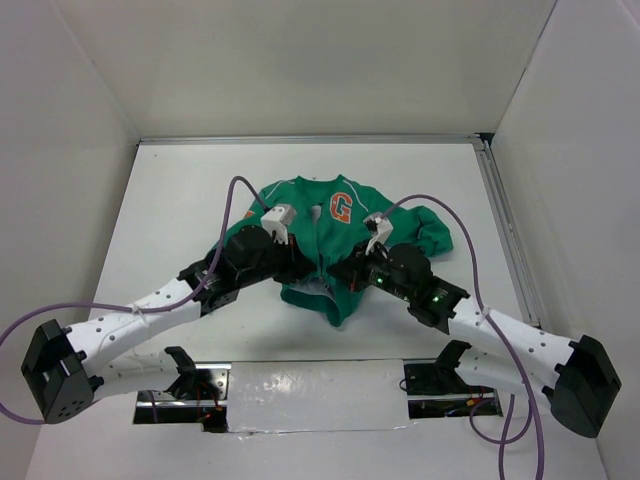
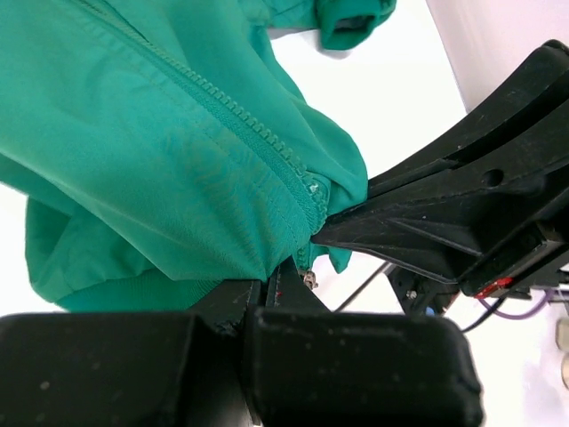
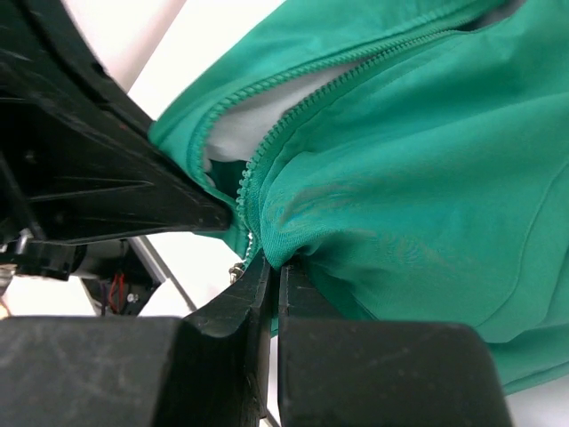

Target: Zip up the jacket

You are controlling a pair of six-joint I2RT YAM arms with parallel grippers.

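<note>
The green jacket (image 1: 330, 235) lies at the table's middle, orange G patch (image 1: 341, 208) up, its lower hem lifted between the two arms. My left gripper (image 1: 303, 268) is shut on the hem fabric just left of the zipper's bottom end. My right gripper (image 1: 348, 272) is shut on the hem right of it. In the left wrist view my left gripper (image 2: 267, 286) pinches green cloth, the zipper teeth (image 2: 240, 120) run diagonally down to it, and a small metal zipper piece (image 2: 308, 279) hangs beside it. In the right wrist view my right gripper (image 3: 274, 263) pinches cloth below two parted tooth rows (image 3: 293, 111).
White walls enclose the table on three sides, with a metal rail (image 1: 505, 230) along the right edge. Purple cables (image 1: 235, 195) arc over both arms. A jacket sleeve (image 1: 435, 232) lies bunched at the right. The arm bases (image 1: 310, 395) sit at the near edge.
</note>
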